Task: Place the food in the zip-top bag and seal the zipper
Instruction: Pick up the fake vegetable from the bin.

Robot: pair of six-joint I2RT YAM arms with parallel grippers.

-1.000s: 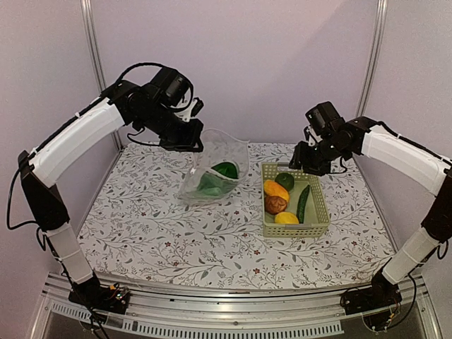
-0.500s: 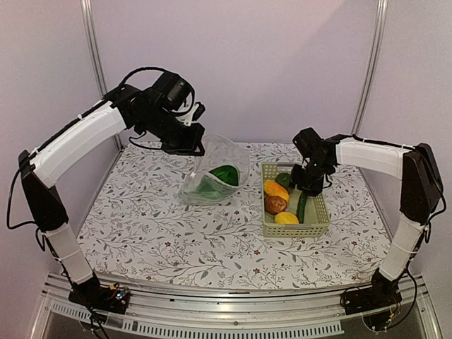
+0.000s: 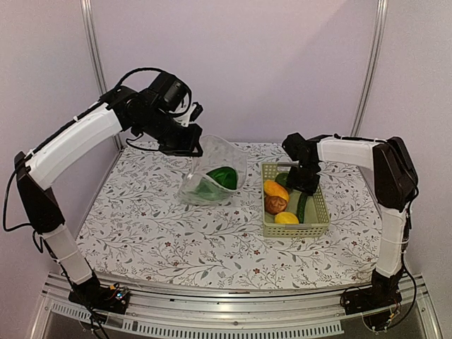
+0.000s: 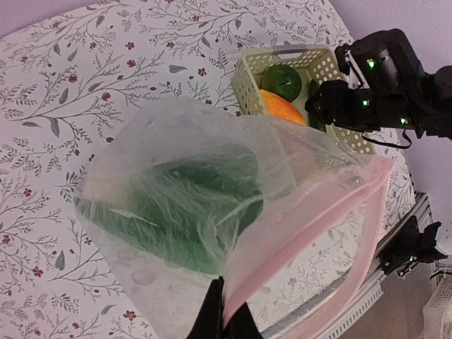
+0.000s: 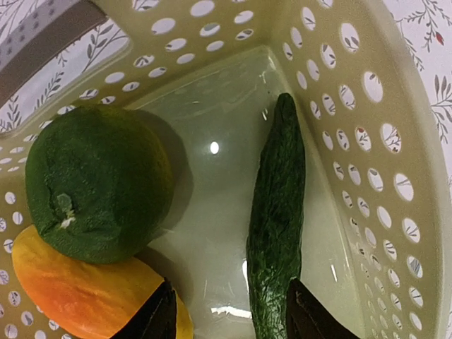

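On the floral table [image 3: 176, 240], only the leafy green [image 4: 191, 205] lay in the zip-top bag [image 4: 304, 212], its rim pinched by the left gripper [image 4: 224, 319]; the right gripper [image 5: 229, 318] gaped empty above five pieces in the basket [image 3: 322, 219].

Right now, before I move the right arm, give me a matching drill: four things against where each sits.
1 zip-top bag
2 cucumber
3 leafy green
4 lemon

a inside the zip-top bag
b in the basket, in front of the potato
c pinched by the left gripper
d straddled by the open right gripper

Pairs: 1-c, 2-d, 3-a, 4-b
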